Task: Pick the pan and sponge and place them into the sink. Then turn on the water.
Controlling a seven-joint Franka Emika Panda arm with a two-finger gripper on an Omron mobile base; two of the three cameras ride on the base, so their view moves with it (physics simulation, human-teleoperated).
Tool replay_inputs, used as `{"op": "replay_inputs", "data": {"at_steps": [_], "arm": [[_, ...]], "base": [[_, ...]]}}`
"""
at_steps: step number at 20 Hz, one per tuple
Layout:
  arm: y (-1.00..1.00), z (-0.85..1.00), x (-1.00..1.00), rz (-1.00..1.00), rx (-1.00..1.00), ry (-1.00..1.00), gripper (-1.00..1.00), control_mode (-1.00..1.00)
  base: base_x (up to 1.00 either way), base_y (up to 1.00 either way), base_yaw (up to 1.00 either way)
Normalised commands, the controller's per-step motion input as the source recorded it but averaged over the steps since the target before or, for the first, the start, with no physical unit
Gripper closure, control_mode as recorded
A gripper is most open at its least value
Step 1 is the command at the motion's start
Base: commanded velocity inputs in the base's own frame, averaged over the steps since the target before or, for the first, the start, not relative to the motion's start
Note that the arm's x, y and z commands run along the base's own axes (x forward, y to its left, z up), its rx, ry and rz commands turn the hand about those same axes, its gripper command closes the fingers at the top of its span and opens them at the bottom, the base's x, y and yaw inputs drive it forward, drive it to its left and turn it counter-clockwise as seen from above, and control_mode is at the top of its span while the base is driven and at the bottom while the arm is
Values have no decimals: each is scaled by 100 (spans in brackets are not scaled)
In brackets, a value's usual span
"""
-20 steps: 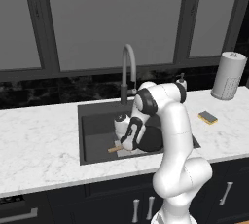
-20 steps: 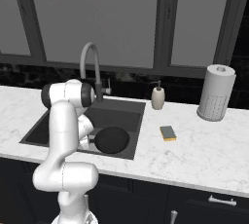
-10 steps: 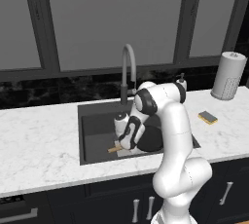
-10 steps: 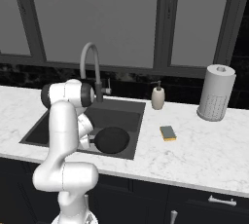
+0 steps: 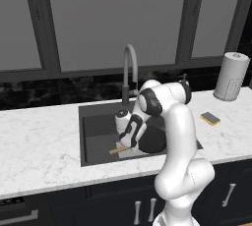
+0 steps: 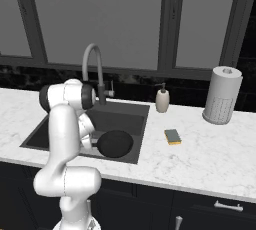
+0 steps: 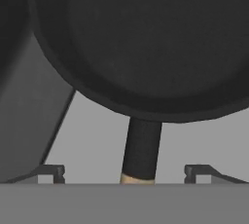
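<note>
The black pan (image 5: 153, 140) lies flat on the floor of the dark sink (image 5: 96, 122), its wooden handle (image 5: 118, 150) pointing toward the front left. My gripper (image 5: 130, 141) hangs low inside the basin over that handle. In the hand view the pan (image 7: 146, 38) spreads across the top, and its handle (image 7: 141, 150) runs down between my gripper's (image 7: 125, 172) wide-open tips without touching them. The yellow and green sponge (image 5: 210, 118) rests on the counter right of the sink. The right base view shows the pan (image 6: 116, 143), the sponge (image 6: 173, 136) and the sink (image 6: 120, 119). No water runs from the faucet (image 5: 129, 68).
A beige soap dispenser (image 6: 162, 99) stands at the sink's back right corner. A paper towel roll (image 5: 230, 76) is at the far right of the white marble counter (image 5: 39, 141). The faucet (image 6: 94, 64) arches over the basin's back edge, beneath dark windows.
The jaws have spread apart and let go of the pan's handle. The pan stays on the sink floor, and the arm has hardly moved.
</note>
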Motion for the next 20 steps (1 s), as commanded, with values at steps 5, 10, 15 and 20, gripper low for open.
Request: {"op": "replay_inputs", "data": {"at_steps": [5,10,15,20], "arm": [[5,79,0,0,0,0,-100,-100],[20,65,-13,0,0,0,-100,-100],[9,70,-31,0,0,0,-100,-100],[1,76,-42,0,-1,0,-100,-100]], "base": [[0,0,0],[0,0,0],[0,0,0],[0,0,0]]}}
